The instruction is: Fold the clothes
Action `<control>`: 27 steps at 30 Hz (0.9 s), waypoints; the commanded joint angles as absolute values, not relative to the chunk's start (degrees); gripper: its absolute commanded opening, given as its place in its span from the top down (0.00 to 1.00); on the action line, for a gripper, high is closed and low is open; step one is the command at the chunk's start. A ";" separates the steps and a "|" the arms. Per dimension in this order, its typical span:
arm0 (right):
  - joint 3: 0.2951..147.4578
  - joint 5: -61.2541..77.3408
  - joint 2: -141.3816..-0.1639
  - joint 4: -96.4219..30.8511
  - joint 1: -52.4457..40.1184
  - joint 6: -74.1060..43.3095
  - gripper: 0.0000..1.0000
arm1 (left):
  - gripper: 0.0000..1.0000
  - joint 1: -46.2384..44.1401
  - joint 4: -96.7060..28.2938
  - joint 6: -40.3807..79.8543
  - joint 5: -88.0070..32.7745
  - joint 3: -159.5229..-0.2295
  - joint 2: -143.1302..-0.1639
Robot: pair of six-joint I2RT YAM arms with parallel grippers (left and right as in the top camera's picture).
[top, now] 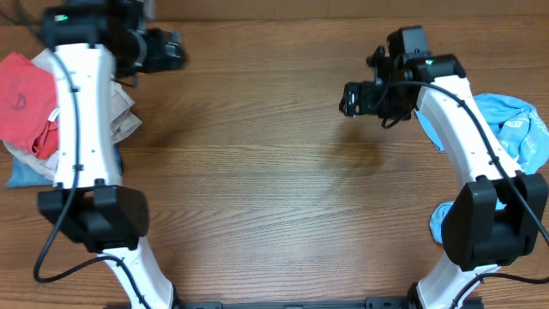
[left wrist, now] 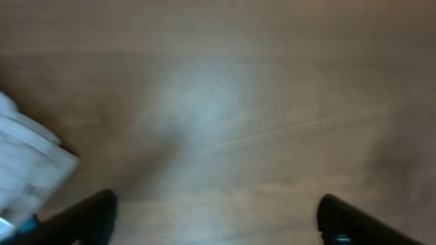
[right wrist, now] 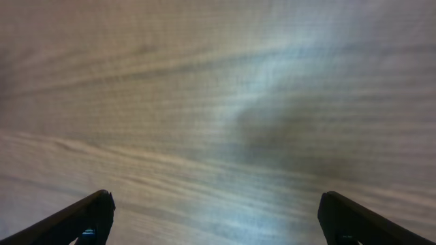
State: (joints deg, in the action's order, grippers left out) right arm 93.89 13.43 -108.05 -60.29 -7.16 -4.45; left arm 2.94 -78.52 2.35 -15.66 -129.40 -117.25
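A red-orange T-shirt [top: 24, 99] lies crumpled in a pile at the table's left edge. A light sky-blue shirt [top: 518, 130] lies bunched at the right edge, partly under the right arm. My left gripper [top: 174, 50] is open and empty over bare wood at the far left, to the right of the pile; its fingers [left wrist: 216, 216] frame only table. My right gripper [top: 350, 98] is open and empty above the bare table, left of the blue shirt; its fingers [right wrist: 214, 216] frame only wood.
Beige cloth [top: 123, 116] and a bit of darker blue cloth [top: 21, 174] sit in the left pile. A pale cloth edge [left wrist: 30, 163] shows at the left of the left wrist view. More light blue cloth [top: 440, 220] lies by the right arm's base.
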 commanded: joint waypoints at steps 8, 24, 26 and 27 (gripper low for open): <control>98.32 12.03 -105.89 -67.13 -6.94 -5.61 0.00 | 0.00 -6.42 -95.68 5.61 -5.37 -130.65 -115.04; 86.91 8.97 -83.13 -65.52 -7.07 -7.51 0.00 | 0.00 -8.36 -92.82 13.76 1.61 -105.67 -92.55; 81.58 8.99 -78.37 -61.12 -7.07 -7.79 0.00 | 0.00 -8.67 -87.64 13.78 3.18 -100.25 -86.24; 78.72 8.99 -75.88 -58.83 -7.07 -8.12 0.00 | 0.00 -8.67 -84.99 13.78 3.66 -97.60 -82.91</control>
